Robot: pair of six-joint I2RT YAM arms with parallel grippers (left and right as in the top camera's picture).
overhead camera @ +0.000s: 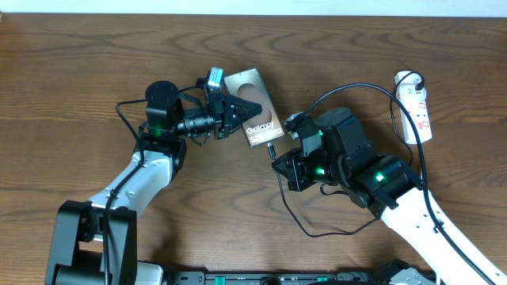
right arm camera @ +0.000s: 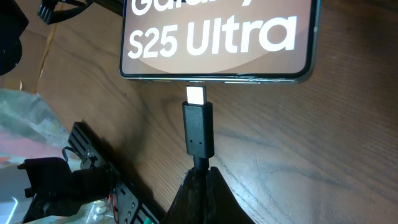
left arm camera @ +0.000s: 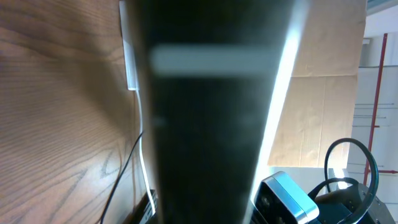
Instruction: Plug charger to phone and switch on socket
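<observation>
Left fingers (overhead camera: 242,107) clamp the likely slick, fragile phone (right arm camera: 217,37) from 9 o'clock above the tabletop (overhead camera: 79,47); right fingers (right arm camera: 186,199) pinch the limp charger (right arm camera: 198,127) behind its rigid plug, tip just short of the phone's edge at 12 o'clock

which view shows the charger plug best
The right wrist view: the charger plug fills the middle, its silver tip just short of the phone. Overhead shows only a tiny dark stub beside the phone. The left wrist view doesn't show it.
</observation>
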